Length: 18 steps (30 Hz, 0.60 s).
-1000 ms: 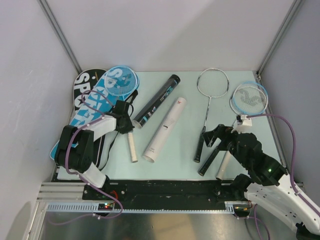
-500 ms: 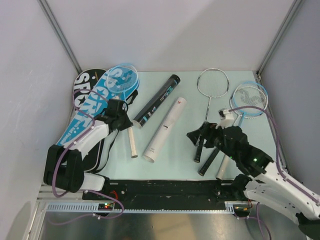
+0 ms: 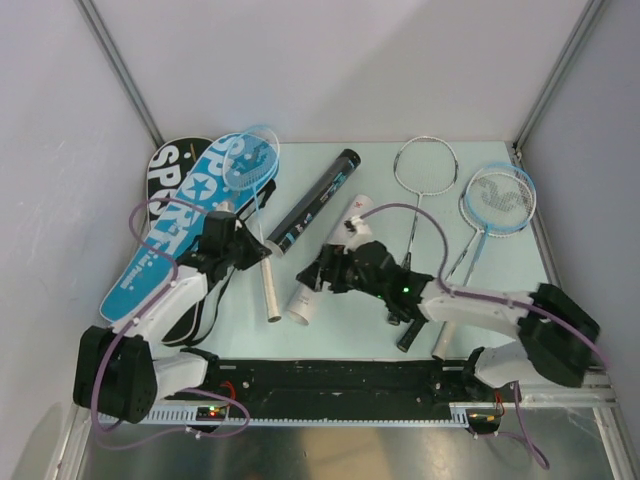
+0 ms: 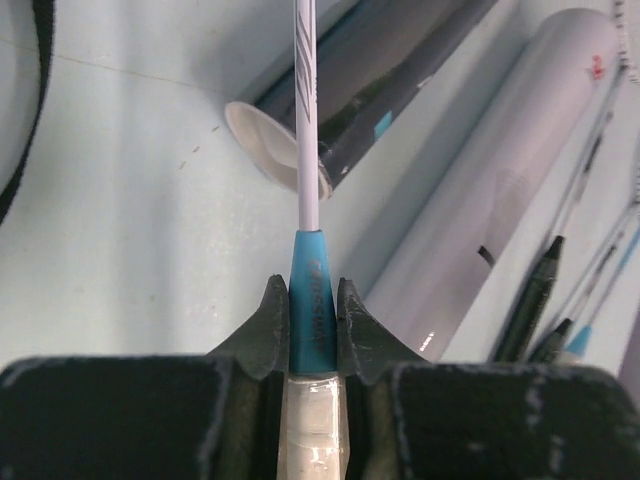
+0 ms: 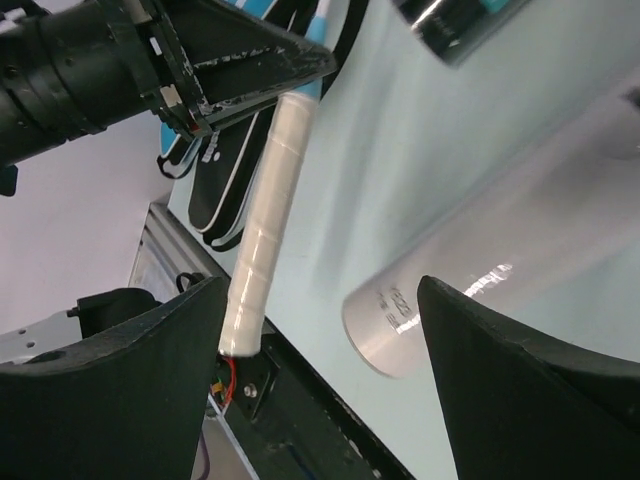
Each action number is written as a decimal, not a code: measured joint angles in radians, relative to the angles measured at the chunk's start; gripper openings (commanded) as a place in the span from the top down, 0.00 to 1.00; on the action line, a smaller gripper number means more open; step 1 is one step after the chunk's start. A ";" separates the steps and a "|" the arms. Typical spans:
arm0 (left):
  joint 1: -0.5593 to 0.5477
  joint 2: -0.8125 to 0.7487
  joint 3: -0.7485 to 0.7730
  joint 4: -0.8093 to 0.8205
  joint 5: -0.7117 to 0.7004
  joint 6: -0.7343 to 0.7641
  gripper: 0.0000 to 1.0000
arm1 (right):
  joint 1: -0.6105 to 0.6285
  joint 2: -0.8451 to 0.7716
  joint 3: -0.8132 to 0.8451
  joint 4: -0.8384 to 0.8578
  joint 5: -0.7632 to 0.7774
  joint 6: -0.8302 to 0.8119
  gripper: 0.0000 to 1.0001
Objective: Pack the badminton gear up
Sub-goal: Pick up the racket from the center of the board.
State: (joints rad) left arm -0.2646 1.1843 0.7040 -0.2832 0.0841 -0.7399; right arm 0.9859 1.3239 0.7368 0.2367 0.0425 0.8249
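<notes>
Left of table (image 3: 375, 170): blue racket (image 3: 250, 160), thin frame, white shaft, teal cone, white-wrapped grip (image 3: 270, 296). Its head lies over the blue "SPORT" cover (image 3: 165, 240), which overlaps the black "SPORT" cover (image 3: 168, 165). Left gripper (image 4: 312, 300) is clamped on the teal cone.

Centre: black teal-printed tube (image 3: 313, 202), white end cap, lying diagonal. White tube (image 4: 500, 190) lies just beside it, roughly parallel. Right gripper (image 5: 320, 290), jaws spread wide, is nearing the left racket's white-wrapped grip; contact cannot be told.

Right: silver racket (image 3: 425, 165) and second blue racket (image 3: 497, 197), heads side by side at the far edge.
</notes>
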 measured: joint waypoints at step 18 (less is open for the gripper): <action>0.056 -0.097 -0.148 0.200 0.134 -0.091 1.00 | 0.020 0.468 0.240 0.270 -0.228 -0.008 0.33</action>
State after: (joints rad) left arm -0.2089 1.0878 0.5556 -0.0837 0.2180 -0.8307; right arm 1.0061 1.7920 0.9771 0.5072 -0.1856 0.8169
